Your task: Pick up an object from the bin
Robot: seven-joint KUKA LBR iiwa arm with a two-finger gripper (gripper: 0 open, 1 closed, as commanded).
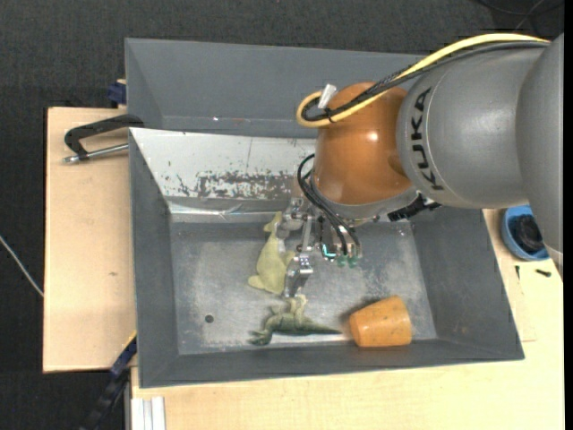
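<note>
3 loose items, 1 of ea. kind.
1 pale yellow floppy piece ctr; 1 green plastic lizard-like figure lower ctr; 1 orange rounded block lower right.

One brand name on the robot.
Black lettering reading "KUKA" runs sideways along the grey arm, beside its orange cover; no other writing is legible.

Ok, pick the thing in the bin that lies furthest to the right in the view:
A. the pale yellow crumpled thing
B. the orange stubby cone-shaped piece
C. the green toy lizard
B: the orange stubby cone-shaped piece lies to the right of both the green toy lizard and the pale yellow crumpled thing.
</note>
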